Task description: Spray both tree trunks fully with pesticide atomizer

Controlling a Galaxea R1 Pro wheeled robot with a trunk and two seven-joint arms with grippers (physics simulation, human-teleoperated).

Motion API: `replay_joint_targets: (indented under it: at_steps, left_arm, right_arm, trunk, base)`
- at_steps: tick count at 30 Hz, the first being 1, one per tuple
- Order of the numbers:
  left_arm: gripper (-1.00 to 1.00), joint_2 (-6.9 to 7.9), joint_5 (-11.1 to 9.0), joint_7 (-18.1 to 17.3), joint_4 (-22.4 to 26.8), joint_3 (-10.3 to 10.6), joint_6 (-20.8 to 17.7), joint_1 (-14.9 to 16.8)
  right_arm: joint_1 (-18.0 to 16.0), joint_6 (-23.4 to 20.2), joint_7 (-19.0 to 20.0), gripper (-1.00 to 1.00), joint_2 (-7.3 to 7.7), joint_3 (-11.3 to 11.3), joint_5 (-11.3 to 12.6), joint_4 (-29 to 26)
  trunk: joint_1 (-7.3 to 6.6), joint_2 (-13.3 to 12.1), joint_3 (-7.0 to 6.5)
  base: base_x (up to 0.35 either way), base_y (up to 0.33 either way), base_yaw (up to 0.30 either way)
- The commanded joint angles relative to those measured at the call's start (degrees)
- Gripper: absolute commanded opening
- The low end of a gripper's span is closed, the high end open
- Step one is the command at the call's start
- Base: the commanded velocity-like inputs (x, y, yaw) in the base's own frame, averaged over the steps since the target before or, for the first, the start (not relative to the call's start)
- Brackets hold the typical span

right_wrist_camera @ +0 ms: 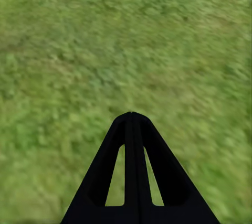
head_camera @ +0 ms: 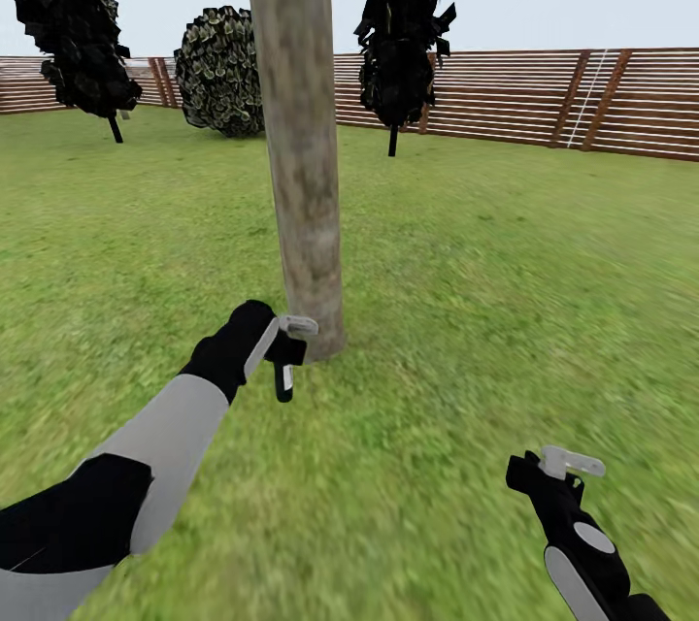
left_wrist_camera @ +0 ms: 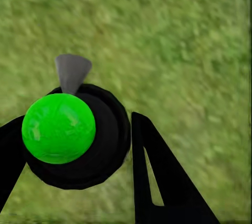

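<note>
The left gripper hangs just beside the foot of the trunk, near its left edge, its fingers pinching the atomizer; in the left wrist view the bottle shows from above as a dark round body with a bright green cap and a grey nozzle, held over the grass. In the head view a slim dark piece hangs under the gripper, apart from the bark. The right gripper sits low at the right, well apart from the trunk, its fingers pressed together over bare lawn. Open grass spreads wide on both sides of the trunk back to the slat fence. A round bush and two dark leafy bushes on thin stems stand near the fence, far behind the trunk
</note>
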State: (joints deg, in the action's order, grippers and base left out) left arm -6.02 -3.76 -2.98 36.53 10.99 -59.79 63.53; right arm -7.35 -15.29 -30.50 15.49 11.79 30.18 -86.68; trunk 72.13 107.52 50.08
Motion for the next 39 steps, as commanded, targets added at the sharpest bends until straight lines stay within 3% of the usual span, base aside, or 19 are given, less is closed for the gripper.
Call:
replay_joint_targets:
  at_steps: [1, 4, 8, 14, 18, 27, 39]
  left_arm:
    - [-1.0, 0.07, -1.51, 0.27, -2.57, 0.2, -0.21, 1.38]
    - [-1.0, 0.02, -3.36, 0.26, -6.5, 0.18, -0.21, 3.89]
    - [-1.0, -0.3, -4.02, 0.26, -7.46, 0.18, -0.21, 4.86]
    - [-1.0, -0.7, -4.28, 0.48, 1.89, 0.52, -0.21, 3.73]
    - [-1.0, -0.72, -4.18, 0.58, 9.66, 0.72, -0.21, -0.25]
    - [-1.0, -0.75, -4.11, 0.61, 11.46, 0.73, -0.21, -1.67]
    - [-1.0, -0.75, -4.2, 2.55, 11.39, 0.26, -0.21, -1.74]
  right_arm:
    - [-0.04, -0.21, -0.48, -1.0, 0.06, 0.15, 0.24, -0.11]
    - [-0.04, -0.22, -0.51, -1.0, 0.06, 0.16, 0.24, -0.22]
    - [-0.04, -0.24, -0.52, -1.0, 0.06, 0.16, 0.28, -0.33]
    - [0.64, -0.26, -0.41, -1.0, 0.08, 0.18, 0.27, -1.08]
    - [2.46, -0.27, -0.43, -1.0, 0.07, 0.19, 0.24, -2.17]
    - [3.37, -0.95, -0.43, -1.0, 0.15, 0.14, 0.23, -3.88]
    - [4.34, -1.06, -0.43, -1.0, 0.1, 0.2, 0.26, -4.1]
  trunk:
    - [-0.01, 0.03, 0.05]
    - [-0.01, 0.03, 0.05]
    - [-0.01, 0.03, 0.05]
    - [-0.01, 0.03, 0.04]
    - [-0.01, 0.03, -0.07]
    - [-0.01, 0.03, -0.27]
    - [-0.01, 0.03, -0.28]
  base:
    - [0.0, 0.0, 0.0]
    - [0.0, 0.0, 0.0]
    - [0.0, 0.0, 0.0]
    - [0.009, 0.0, -0.002]
    - [0.203, 0.0, -0.134]
    - [0.301, 0.0, -0.101]
    - [0.044, 0.0, -0.004]
